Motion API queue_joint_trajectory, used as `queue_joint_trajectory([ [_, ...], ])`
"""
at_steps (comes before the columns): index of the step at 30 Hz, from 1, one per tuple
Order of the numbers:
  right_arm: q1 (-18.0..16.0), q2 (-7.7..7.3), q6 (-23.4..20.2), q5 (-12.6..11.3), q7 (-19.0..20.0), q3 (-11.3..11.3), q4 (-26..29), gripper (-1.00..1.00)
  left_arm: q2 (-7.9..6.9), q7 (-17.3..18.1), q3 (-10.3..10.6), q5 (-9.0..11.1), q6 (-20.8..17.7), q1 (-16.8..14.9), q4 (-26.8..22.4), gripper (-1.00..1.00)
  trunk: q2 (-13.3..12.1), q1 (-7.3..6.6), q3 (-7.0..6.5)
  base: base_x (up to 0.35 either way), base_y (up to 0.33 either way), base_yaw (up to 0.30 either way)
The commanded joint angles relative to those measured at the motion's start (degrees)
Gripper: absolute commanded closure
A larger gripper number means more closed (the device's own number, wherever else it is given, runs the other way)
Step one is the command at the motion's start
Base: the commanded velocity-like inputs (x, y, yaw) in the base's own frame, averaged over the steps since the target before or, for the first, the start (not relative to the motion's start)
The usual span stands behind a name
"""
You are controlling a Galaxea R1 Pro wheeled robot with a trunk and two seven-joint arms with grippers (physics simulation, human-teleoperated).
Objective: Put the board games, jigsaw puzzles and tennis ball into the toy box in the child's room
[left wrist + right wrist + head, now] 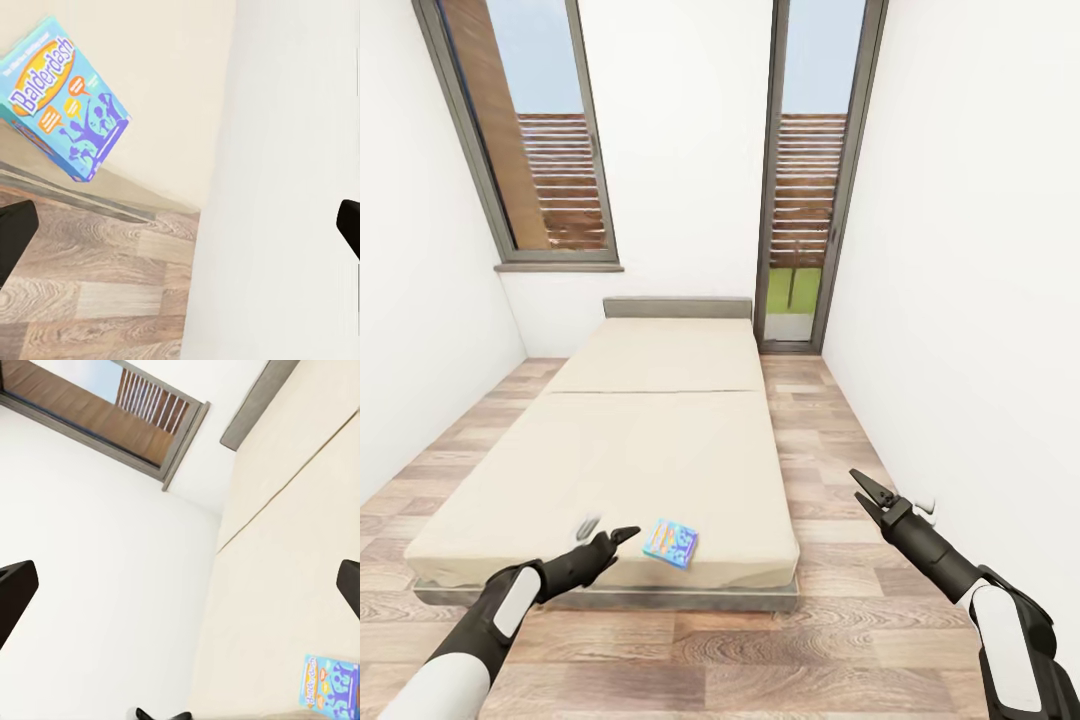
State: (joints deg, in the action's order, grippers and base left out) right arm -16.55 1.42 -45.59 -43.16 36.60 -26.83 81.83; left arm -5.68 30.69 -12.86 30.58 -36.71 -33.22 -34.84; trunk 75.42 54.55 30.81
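Observation:
A blue Balderdash board game (671,542) lies flat on the beige mattress (650,430) near the bed's foot, and it is the one toy I can see. The box also shows in the left wrist view (64,97) and small in the right wrist view (331,684). My left gripper (610,530) hovers open over the mattress's foot edge, just left of the box, with nothing between its fingers (13,236). My right gripper (863,488) is open and empty above the floor to the right of the bed. The table and toy box are out of view.
The low bed sits in a narrow room with wood floor (840,640) on both sides and in front. White walls close in on the left and right (960,300). A window (525,130) and a glass door (805,180) are at the back.

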Motion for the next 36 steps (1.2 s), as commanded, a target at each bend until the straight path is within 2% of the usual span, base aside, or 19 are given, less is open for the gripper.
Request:
queue_joint_trajectory([
  [1, -0.1, 0.06, -0.3, 0.0, 0.1, -0.1, 0.0, -1.00, -0.03, 0.4, -0.2, 0.2, -0.3, 0.0, 0.0, -1.00, 0.4, 0.22, 0.24, 0.000, 0.000, 0.000],
  [11, -0.1, 0.15, -0.2, 0.0, -0.1, -0.2, -0.2, -1.00, -0.38, 3.1, -0.1, 0.1, 0.1, -0.1, 0.1, -1.00, 4.5, 2.42, 2.04, 0.000, 0.000, 0.000],
  [36, -0.1, 0.16, 0.7, -0.4, 0.2, -0.5, -1.0, -1.00, -0.30, 3.7, 0.1, 0.1, 0.7, 0.0, 0.2, -1.00, 14.1, 7.69, 6.34, 0.000, 0.000, 0.000],
])
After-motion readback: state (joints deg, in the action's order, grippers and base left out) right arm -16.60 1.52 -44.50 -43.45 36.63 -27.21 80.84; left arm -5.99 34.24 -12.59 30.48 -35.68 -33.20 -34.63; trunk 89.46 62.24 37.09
